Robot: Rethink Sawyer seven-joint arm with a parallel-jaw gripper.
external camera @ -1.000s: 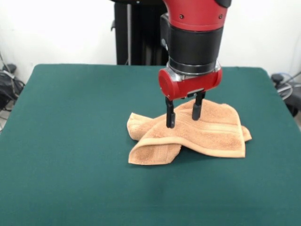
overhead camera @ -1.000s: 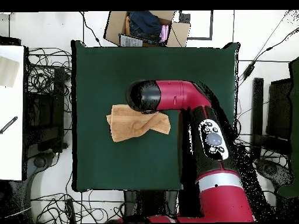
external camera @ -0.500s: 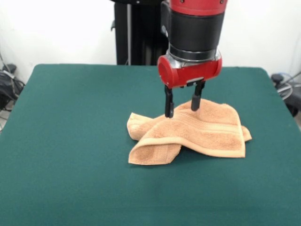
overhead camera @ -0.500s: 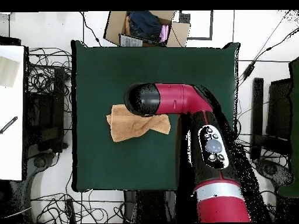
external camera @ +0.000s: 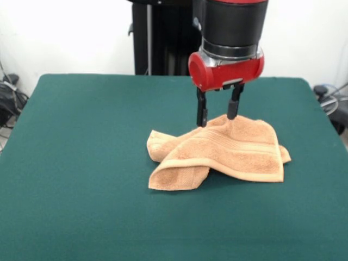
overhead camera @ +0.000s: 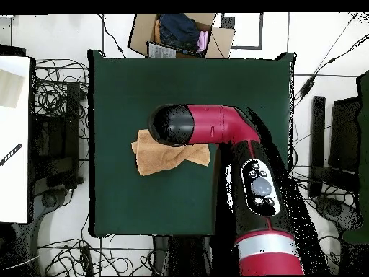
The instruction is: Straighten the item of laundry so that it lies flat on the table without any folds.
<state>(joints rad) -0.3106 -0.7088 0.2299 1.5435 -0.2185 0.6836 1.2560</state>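
The item of laundry (external camera: pixel 234 149) is a light orange-tan towel lying crumpled right of the middle of the green table (external camera: pixel 81 141). A ribbed band runs across its top, and its front left corner is folded into a thick roll. My gripper (external camera: pixel 217 117) hangs open high above the towel's far edge, with nothing between its black fingers (external camera: pixel 202 115). In the overhead view the arm's wrist (overhead camera: pixel 173 124) covers the gripper and part of the towel (overhead camera: pixel 160 159), which lies on the left half of the table (overhead camera: pixel 144 79).
A cardboard box (overhead camera: pixel 180 32) holding clothes sits beyond the table's far edge in the overhead view. A white surface (overhead camera: pixel 13 137) stands to the left there, with cables on the floor around the table.
The gripper has risen off the towel and shifted slightly right in the front view, staying open. The towel keeps the same crumpled shape.
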